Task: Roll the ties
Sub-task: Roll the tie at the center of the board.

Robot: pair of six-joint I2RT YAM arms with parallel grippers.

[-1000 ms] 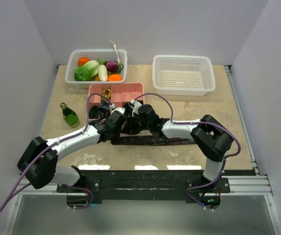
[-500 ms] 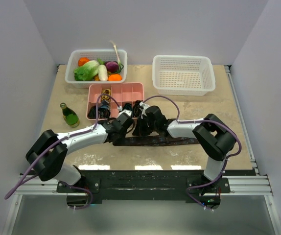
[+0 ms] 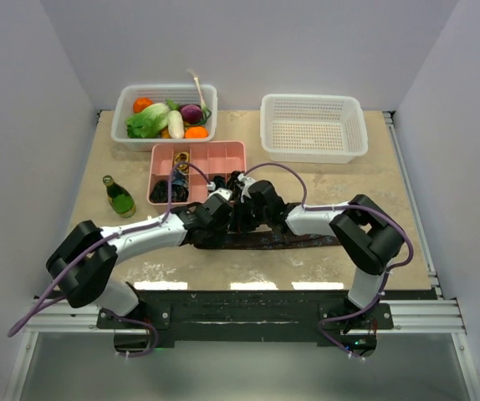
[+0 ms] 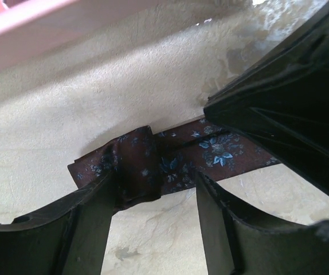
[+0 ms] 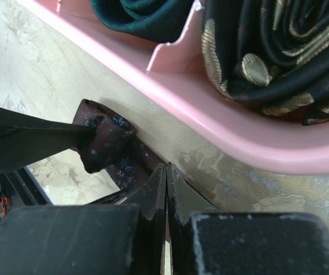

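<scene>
Left gripper (image 4: 153,189) has its fingers spread, one on each side of the small folded start at the narrow end of the tie (image 4: 176,160). The left finger looks to be just touching the fold and the right one stands a little apart from it, so nothing is pinched. Right gripper (image 5: 165,172) has its fingers pressed together, their tips down on the strip just beside that fold, like a thumb pinning cloth. The rest of the tie lies flat along the table (image 4: 96,86) toward the right arm. It sits just in front of the pink tray (image 5: 239,134), where other rolled ties (image 5: 267,51) already sit in compartments.

From where I stand, the roll has barely begun. To do it well, I'd say the left fingers should close squarely across the fold, not on one corner, and turn it over along the strip's length. The pinning tips should give way just enough to keep the cloth taut. A skewed first turn would likely cone out sideways.
</scene>
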